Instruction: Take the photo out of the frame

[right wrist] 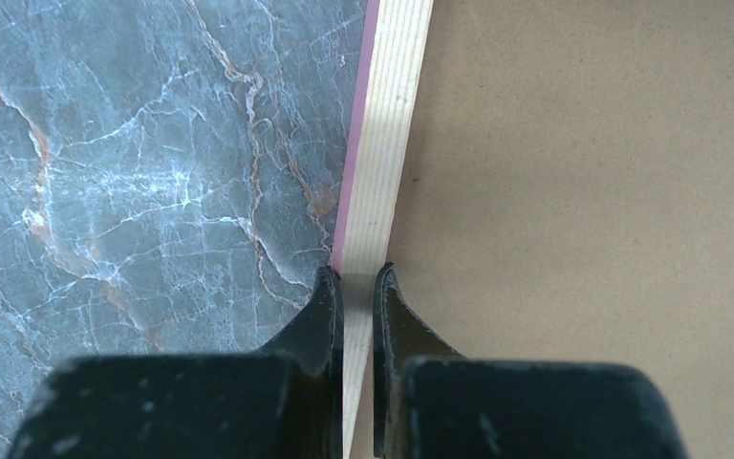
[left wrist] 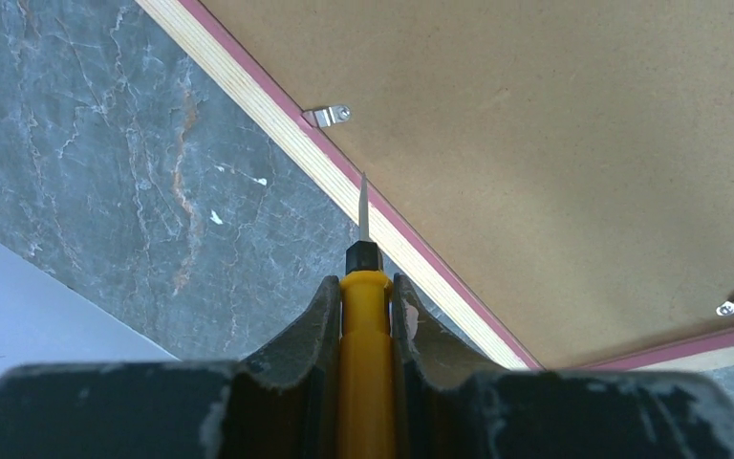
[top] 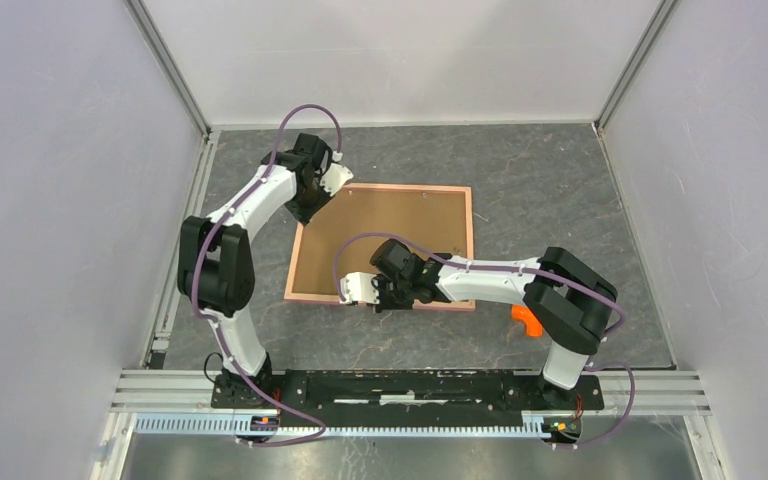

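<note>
**Operator:** Where is the frame lying?

**Spotter:** Your frame (top: 390,230) lies flat on the marble-patterned table (top: 560,200), brown fibreboard back up. It sits about mid-table, somewhat nearer the left edge than the right.

**Operator:** And my left gripper?

**Spotter:** Your left gripper (left wrist: 365,287) hangs over the frame's far-left corner, clamped on a yellow-handled tool (left wrist: 365,330). The tool's thin metal tip points at the inner line of the pink rim, where the rim meets the back. A metal clip (left wrist: 328,116) sits further along that same side, turned across rim and back. I cannot tell whether the tip touches the rim.

**Operator:** The right one?

**Spotter:** Your right gripper (right wrist: 356,282) is down on the frame's near edge, about midway along it. Its fingers (right wrist: 323,316) straddle the rim — one on the outer pink side over the table, the other on the fibreboard side — closed against the pale wooden strip between them.

**Operator:** Anything else nearby?

**Spotter:** An orange piece (top: 526,320) lies on the table just off the frame's near-right corner, beside your right arm — apart from both grippers.
</note>
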